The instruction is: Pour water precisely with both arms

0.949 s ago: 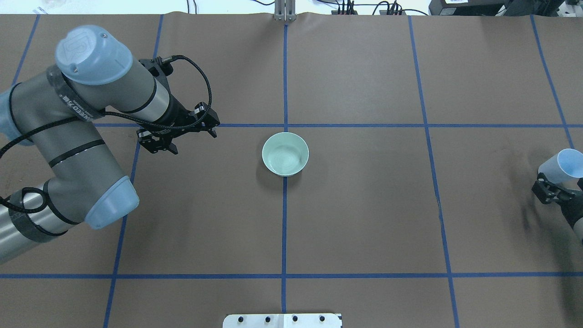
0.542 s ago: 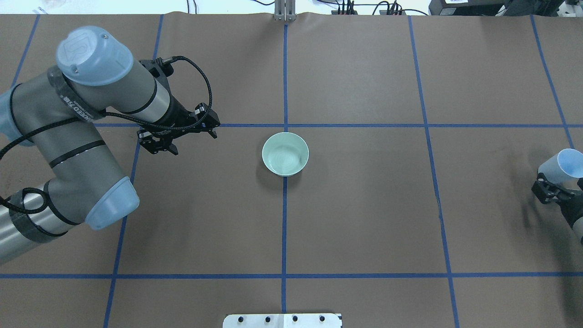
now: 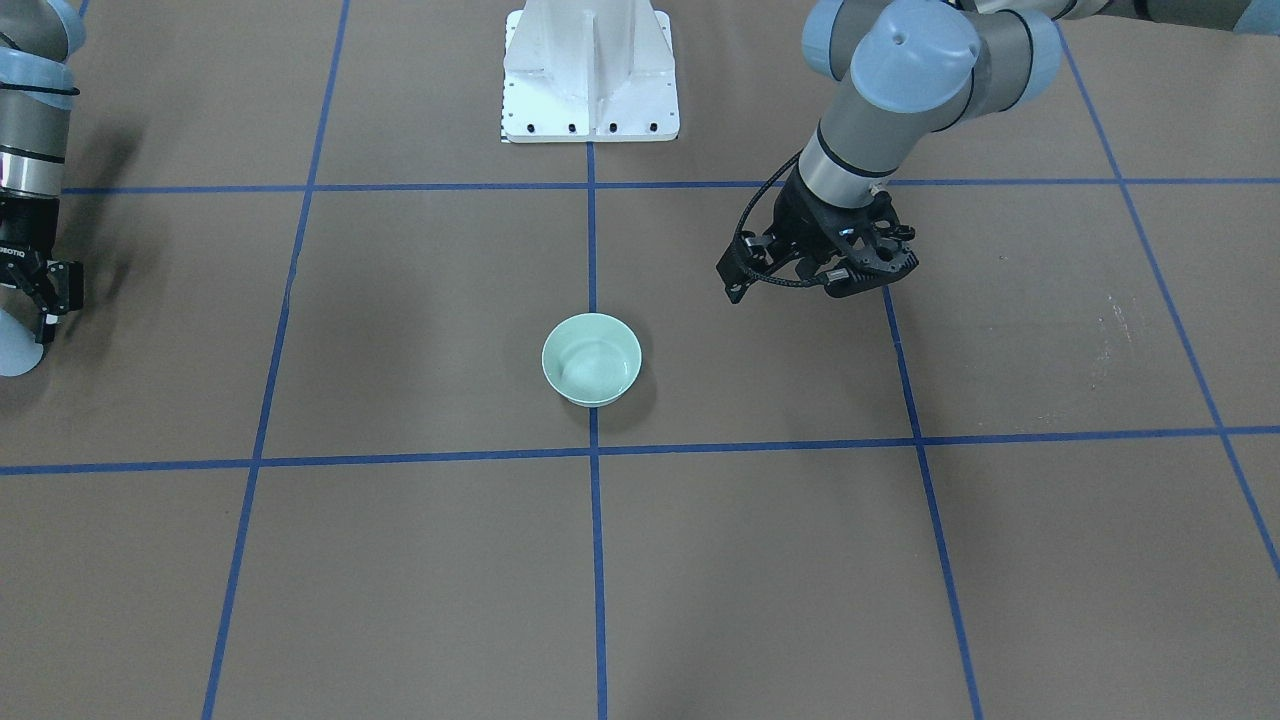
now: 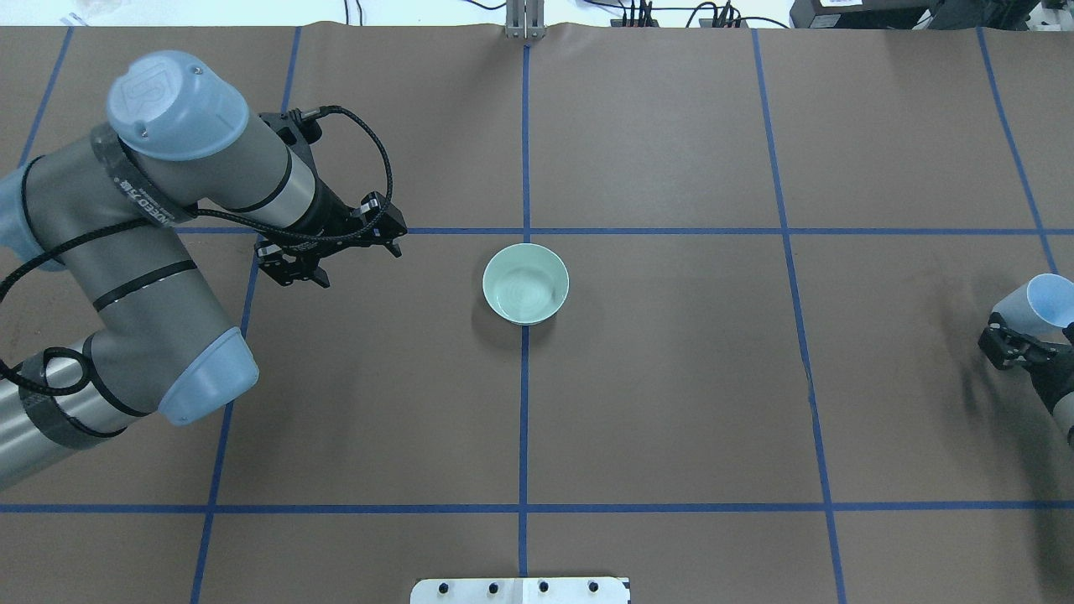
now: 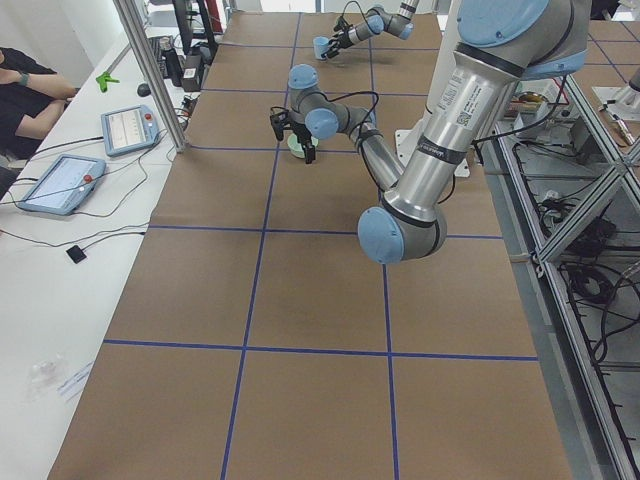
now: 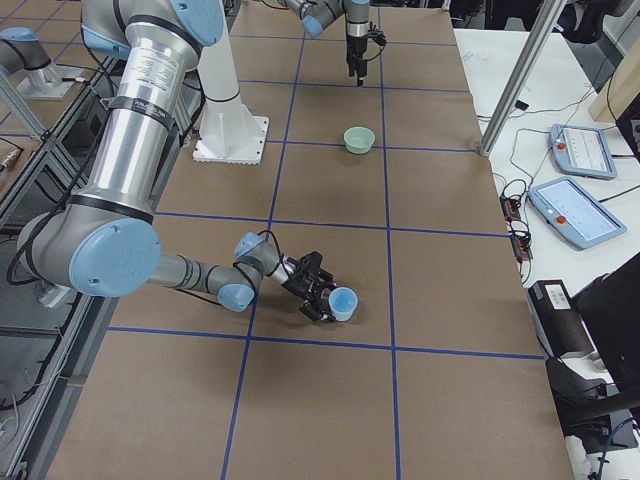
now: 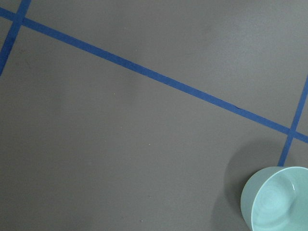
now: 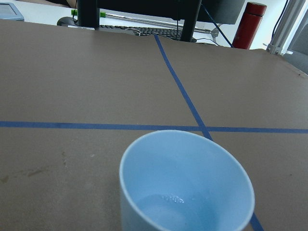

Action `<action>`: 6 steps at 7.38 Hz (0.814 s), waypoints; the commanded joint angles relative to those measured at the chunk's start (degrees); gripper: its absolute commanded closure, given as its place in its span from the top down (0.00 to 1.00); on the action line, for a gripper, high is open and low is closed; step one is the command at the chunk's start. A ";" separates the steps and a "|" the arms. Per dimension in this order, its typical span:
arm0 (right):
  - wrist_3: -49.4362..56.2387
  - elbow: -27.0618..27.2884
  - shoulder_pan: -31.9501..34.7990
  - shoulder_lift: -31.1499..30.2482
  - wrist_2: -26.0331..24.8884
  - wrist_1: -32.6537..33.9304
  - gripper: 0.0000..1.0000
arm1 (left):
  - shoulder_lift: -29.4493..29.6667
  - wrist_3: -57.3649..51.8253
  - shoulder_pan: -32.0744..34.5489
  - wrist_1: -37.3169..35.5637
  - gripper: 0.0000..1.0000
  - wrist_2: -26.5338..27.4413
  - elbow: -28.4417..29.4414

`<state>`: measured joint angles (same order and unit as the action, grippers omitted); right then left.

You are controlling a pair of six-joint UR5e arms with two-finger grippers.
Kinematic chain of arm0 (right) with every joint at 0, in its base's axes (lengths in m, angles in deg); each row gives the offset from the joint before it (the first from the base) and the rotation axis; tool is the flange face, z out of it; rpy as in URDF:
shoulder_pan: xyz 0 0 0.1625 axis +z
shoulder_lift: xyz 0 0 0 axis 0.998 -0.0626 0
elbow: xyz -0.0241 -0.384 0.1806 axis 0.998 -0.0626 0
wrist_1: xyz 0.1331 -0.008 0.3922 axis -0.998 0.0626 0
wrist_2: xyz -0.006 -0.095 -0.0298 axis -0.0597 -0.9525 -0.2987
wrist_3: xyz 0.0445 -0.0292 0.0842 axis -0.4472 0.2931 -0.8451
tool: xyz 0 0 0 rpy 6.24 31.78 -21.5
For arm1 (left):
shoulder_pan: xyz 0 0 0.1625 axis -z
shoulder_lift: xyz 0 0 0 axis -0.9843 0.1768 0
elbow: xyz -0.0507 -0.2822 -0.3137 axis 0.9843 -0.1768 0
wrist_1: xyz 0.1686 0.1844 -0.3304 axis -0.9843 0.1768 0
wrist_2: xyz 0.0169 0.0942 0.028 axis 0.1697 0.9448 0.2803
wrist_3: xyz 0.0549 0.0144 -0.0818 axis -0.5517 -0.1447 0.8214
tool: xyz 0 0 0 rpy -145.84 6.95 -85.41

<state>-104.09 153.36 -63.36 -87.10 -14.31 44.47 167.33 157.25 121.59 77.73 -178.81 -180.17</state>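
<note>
A pale green bowl (image 4: 526, 283) stands at the table's middle on a blue tape line; it also shows in the front view (image 3: 591, 358) and low right in the left wrist view (image 7: 279, 199). My left gripper (image 4: 331, 252) hangs open and empty above the table, left of the bowl and apart from it; it also shows in the front view (image 3: 850, 262). My right gripper (image 4: 1011, 346) at the table's right edge is open around a pale blue cup (image 4: 1043, 304). The right wrist view shows a little water in the cup (image 8: 185, 192).
The white pedestal (image 3: 590, 70) stands at the robot's side of the table. Blue tape lines (image 4: 654, 231) grid the brown cover. Tablets (image 6: 575, 210) lie on the white bench beyond the far edge. A red bottle (image 8: 251, 21) stands off the table's end.
The left arm has shifted very slightly with its gripper still open. The right gripper and cup have barely moved. The bowl has not moved.
</note>
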 commanded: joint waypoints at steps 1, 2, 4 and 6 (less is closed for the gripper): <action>0.28 -0.57 1.20 0.36 0.07 -0.06 1.00 | -0.05 0.01 -0.03 -0.01 1.00 0.00 0.02; 0.28 -0.57 1.47 0.71 0.07 -0.06 1.00 | -0.05 0.01 -0.03 -0.01 1.00 0.00 0.02; 0.98 -0.57 2.08 1.68 0.34 -0.06 0.98 | -0.05 0.01 -0.11 -0.01 1.00 1.05 0.02; 1.60 -0.92 2.79 1.86 0.42 -1.54 0.97 | -0.05 0.09 -0.55 -0.01 1.00 1.23 0.02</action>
<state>-102.85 152.69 -60.95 -85.33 -13.93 44.08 167.28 157.28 121.33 77.72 -177.73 -180.15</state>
